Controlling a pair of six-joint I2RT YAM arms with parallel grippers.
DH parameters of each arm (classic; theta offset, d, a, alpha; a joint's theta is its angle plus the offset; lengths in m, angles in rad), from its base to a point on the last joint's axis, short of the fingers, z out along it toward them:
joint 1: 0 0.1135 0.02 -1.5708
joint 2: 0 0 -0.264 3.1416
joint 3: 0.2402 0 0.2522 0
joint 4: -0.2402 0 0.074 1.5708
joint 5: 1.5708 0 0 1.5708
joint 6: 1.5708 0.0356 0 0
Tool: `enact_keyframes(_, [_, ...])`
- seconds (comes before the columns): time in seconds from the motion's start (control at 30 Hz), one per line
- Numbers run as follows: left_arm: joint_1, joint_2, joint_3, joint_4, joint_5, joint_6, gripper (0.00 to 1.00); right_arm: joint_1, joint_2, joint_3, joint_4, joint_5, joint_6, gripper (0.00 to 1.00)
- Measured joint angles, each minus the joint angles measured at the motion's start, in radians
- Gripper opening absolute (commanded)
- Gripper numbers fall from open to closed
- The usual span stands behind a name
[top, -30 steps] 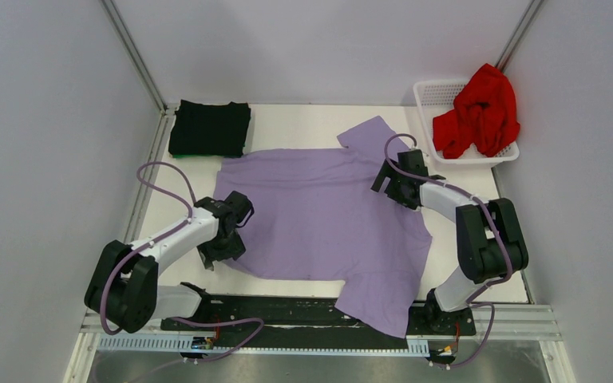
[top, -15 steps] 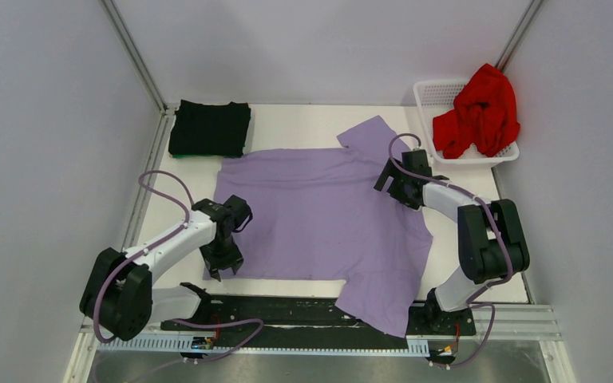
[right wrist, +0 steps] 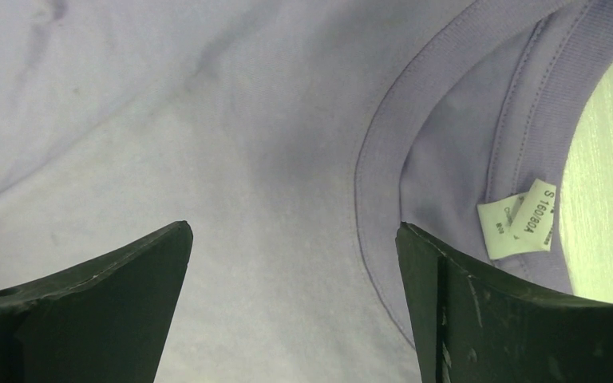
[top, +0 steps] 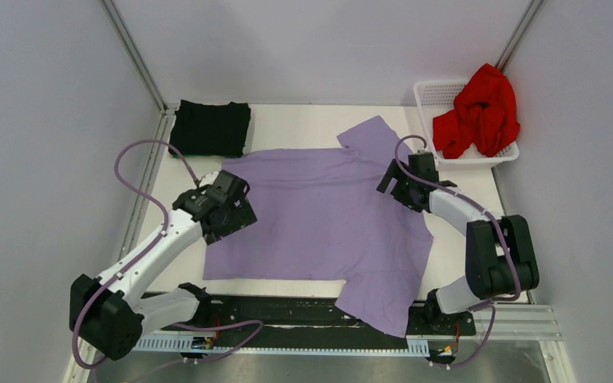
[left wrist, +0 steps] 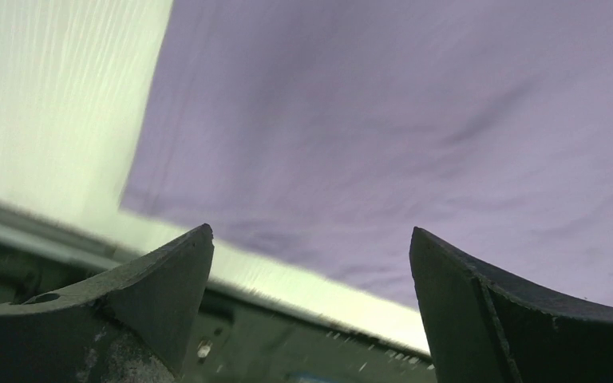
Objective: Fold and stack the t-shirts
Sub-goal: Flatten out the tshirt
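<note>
Lavender t-shirt point(top: 319, 215) lies spread flat mid-worktop point(top: 303, 120), near sleeve draped over the front edge. Black t-shirt point(top: 210, 128) sits folded at the far-left corner; red t-shirt point(top: 479, 112) is heaped in the white basket point(top: 427, 92). We note both end effectors spread, holding nothing — left end effector point(left wrist: 311, 247) above the lavender shirt's left edge, right end effector point(right wrist: 295, 239) above its collar.
</note>
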Motion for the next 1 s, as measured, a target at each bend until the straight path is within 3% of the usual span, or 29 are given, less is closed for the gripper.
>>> enact_keyframes(0.2, [0.056,0.185,0.079,0.303,-0.04,0.129,1.0,0.0,-0.077,-0.004,-0.008,-0.032,-0.019,1.0])
enact_keyframes(0.4, [0.134,0.485,0.124,0.52,-0.018,0.194,1.0,0.0,-0.008,0.032,-0.013,-0.06,-0.029,1.0])
enact_keyframes(0.57, [0.158,0.672,0.2,0.592,-0.013,0.229,1.0,0.0,0.092,0.084,-0.013,-0.054,-0.026,1.0])
enact_keyframes(1.0, [0.269,0.865,0.448,0.637,0.061,0.261,1.0,-0.067,0.352,0.341,-0.011,-0.046,-0.01,1.0])
